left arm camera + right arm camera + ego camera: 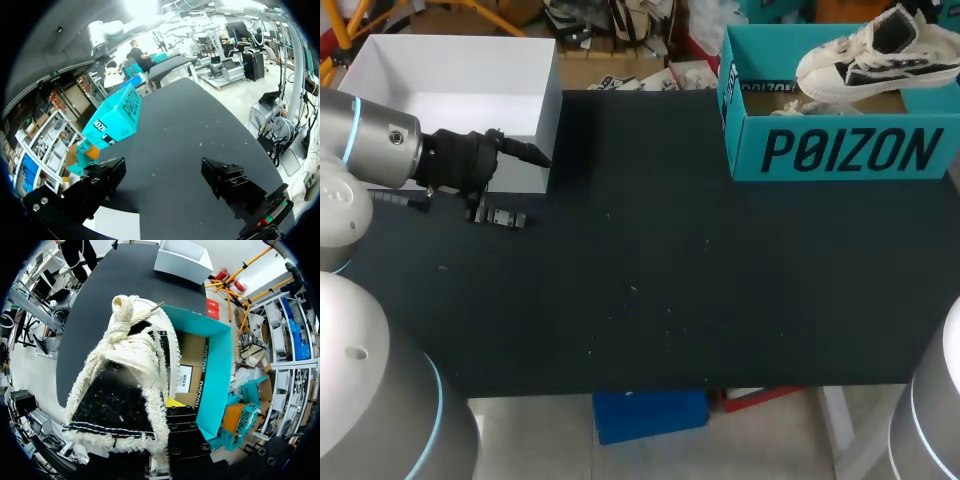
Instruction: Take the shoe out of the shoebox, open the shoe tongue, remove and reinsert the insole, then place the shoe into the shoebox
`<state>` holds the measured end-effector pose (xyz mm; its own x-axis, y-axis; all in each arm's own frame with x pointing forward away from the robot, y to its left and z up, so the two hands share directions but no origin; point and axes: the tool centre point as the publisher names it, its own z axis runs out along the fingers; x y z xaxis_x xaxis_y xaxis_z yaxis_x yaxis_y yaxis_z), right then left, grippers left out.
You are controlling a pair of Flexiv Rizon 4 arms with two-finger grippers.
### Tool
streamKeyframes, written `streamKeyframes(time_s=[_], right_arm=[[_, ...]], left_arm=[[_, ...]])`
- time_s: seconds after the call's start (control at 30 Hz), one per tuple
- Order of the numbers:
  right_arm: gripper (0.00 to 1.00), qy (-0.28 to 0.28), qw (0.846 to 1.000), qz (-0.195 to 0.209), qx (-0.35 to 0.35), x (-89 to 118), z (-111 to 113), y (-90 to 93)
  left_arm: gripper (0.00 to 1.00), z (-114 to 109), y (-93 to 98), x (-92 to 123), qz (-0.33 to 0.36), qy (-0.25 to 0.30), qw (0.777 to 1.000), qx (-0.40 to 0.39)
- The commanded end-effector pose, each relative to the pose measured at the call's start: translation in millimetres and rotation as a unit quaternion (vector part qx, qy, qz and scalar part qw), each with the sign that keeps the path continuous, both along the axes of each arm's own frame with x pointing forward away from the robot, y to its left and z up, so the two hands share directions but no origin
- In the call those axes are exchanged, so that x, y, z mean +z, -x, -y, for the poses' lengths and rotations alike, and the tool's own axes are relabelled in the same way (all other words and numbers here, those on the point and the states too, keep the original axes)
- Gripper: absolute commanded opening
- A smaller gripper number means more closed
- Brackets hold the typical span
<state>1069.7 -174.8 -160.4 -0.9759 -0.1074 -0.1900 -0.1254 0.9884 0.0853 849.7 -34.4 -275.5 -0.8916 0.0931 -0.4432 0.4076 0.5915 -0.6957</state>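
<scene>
The shoe [875, 55] is at the upper right, over the teal shoebox [840, 150]. My right claw [171, 406] pinches its tongue; only 1 yellow tip shows. My left claw [165, 175] is wide open w/ nothing in it. The shoe looks light & floppy, so prob best to hold the firm heel or sole.
</scene>
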Motion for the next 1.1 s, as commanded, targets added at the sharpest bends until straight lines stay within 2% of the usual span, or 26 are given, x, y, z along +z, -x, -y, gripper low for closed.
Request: streamKeyframes(time_s=[0.03, 0.47, 0.63, 0.8, 1.1], right_arm=[[0.0, 0.01, 0.998, -0.067, -0.003, 6.8, 7.2, -38.6], [0.0, 0.032, 0.997, -0.071, 0.031, 12.2, 20.8, -107.7], [0.0, 0.033, 0.996, -0.073, 0.046, 8.0, 20.0, -125.2], [0.0, 0.041, 0.996, -0.068, 0.046, 7.7, 17.6, -138.0], [0.0, 0.041, 0.996, -0.068, 0.046, 7.7, 17.6, -138.0]], left_arm=[[1.0, 0.7, 0.2, -1.4, 0.002, 0.0, 1.0, 0.001], [1.0, 0.7, 0.2, -1.4, 0.002, 0.0, 1.0, 0.001], [1.0, 0.7, 0.2, -1.4, 0.002, 0.0, 1.0, 0.001], [1.0, 0.7, 0.2, -1.4, 0.002, 0.0, 1.0, 0.001], [1.0, 0.7, 0.2, -1.4, 0.002, 0.0, 1.0, 0.001]])
